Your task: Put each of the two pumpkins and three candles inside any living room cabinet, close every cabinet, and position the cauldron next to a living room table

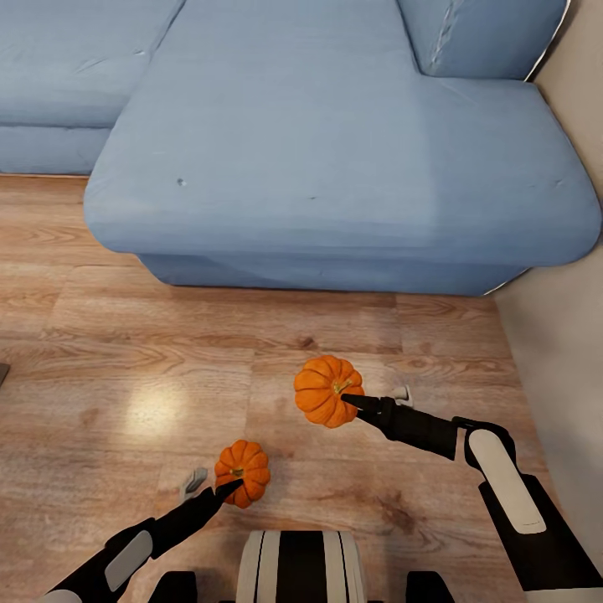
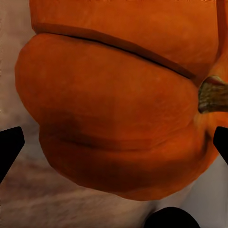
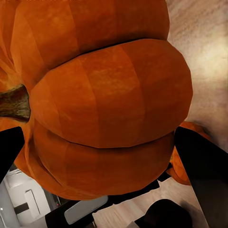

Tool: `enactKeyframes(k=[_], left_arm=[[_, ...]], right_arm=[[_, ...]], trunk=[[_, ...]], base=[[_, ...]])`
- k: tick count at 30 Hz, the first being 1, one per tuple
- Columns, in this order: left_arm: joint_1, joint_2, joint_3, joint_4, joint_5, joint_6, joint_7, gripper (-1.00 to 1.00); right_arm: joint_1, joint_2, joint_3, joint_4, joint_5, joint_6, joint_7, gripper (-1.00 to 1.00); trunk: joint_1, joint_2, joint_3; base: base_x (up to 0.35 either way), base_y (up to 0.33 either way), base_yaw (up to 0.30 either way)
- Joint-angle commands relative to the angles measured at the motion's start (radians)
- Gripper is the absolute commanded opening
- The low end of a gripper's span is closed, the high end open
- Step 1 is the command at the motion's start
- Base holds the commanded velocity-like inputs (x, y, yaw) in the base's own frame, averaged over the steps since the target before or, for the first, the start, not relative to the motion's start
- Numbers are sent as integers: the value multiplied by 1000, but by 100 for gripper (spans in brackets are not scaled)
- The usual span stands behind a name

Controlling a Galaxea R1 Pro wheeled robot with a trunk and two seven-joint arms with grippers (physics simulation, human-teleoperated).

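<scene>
- Two small round ribbed bright-orange pumpkins can be counted, one in each pincer. No candles, cabinet, cauldron or tabletop are to be seen.
- The left pincer (image 1: 224, 488) is closed on the nearer pumpkin (image 1: 243, 473), low and in front of the robot's trunk. In the left wrist view that pumpkin (image 2: 118, 109) bulges between the dark fingertips (image 2: 9, 147), its brown stem (image 2: 212, 95) off to one side.
- The right pincer (image 1: 352, 402) is closed on the farther pumpkin (image 1: 327, 390), which is carried higher, above the light-brown wood-plank floor (image 1: 126, 368). The right wrist view shows this pumpkin (image 3: 109, 95) wedged between the black fingers (image 3: 202, 161), stem (image 3: 14, 103) sideways.
- Both appear to be held clear of the floor, probably so the pair can be carried to a cabinet in one trip.
- One large pale-blue fabric sofa (image 1: 335, 151) stretches across ahead, with a beige wall (image 1: 561, 335) to the right.
- Judged from this, the pick-up of the pumpkins looks done; the stowing is not yet started.
</scene>
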Motion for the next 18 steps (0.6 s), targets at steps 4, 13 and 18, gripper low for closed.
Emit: enactKeyframes(k=[4, 13, 18], left_arm=[[0, 1, -4, 0, 11, 9, -1, 100], [0, 3, -4, 0, 11, 9, -1, 100], [0, 2, -4, -2, 11, 9, -1, 100]], right_arm=[[0, 0, 0, 0, 8, 2, 10, -100], [0, 0, 0, 0, 7, 2, 10, -100], [0, 0, 1, 0, 7, 2, 10, -100]], trunk=[[0, 0, 0], [0, 0, 0], [0, 0, 0]], base=[[0, 0, 0], [63, 0, 0], [13, 0, 0]])
